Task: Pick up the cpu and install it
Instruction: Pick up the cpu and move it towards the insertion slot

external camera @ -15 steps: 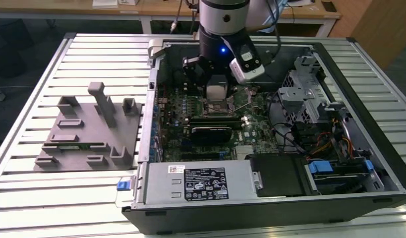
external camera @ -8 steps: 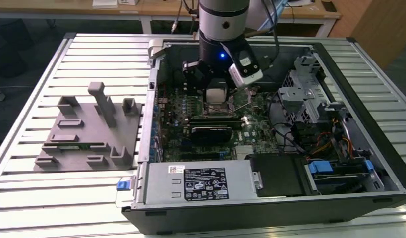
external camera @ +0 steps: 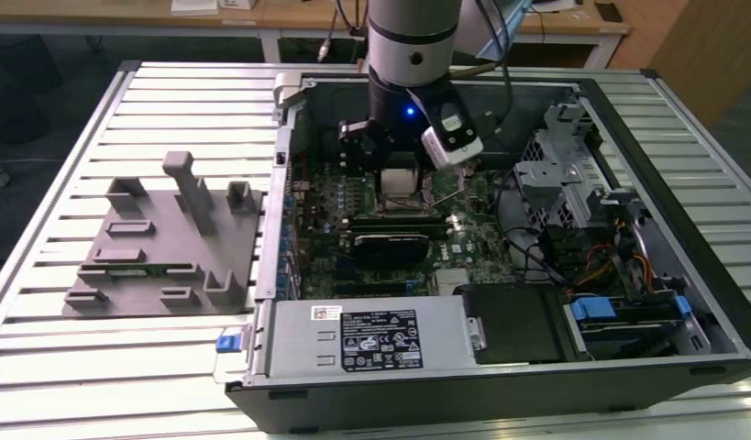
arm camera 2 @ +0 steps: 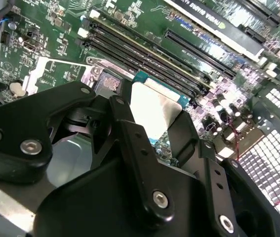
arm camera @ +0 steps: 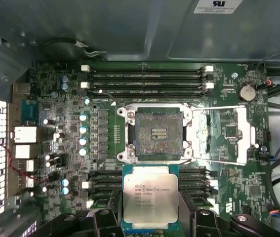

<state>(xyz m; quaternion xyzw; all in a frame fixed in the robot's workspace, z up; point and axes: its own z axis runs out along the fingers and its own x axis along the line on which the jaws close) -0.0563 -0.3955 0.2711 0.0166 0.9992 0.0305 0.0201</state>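
The cpu (arm camera: pixel 149 196), a flat square chip with a pale silver lid and a green rim, sits between the two black fingers (arm camera: pixel 106 217) of my gripper (arm camera: pixel 152 213), which is shut on its edges. The second wrist view shows the same cpu (arm camera 2: pixel 152 106) clamped between the fingers (arm camera 2: pixel 126 129). It hangs just beside the open, empty socket (arm camera: pixel 158 132) on the motherboard, whose metal load plate (arm camera: pixel 224 134) is swung aside. In the exterior view my gripper (external camera: pixel 397 165) stands low inside the open computer case, over the board.
Memory slots (arm camera: pixel 147 79) run along both sides of the socket. A black card (external camera: pixel 397 246), the power supply (external camera: pixel 363 337), a drive cage (external camera: pixel 573 156) and loose cables (external camera: pixel 571 252) crowd the case. A grey fixture tray (external camera: pixel 155 247) lies at the exterior view's left.
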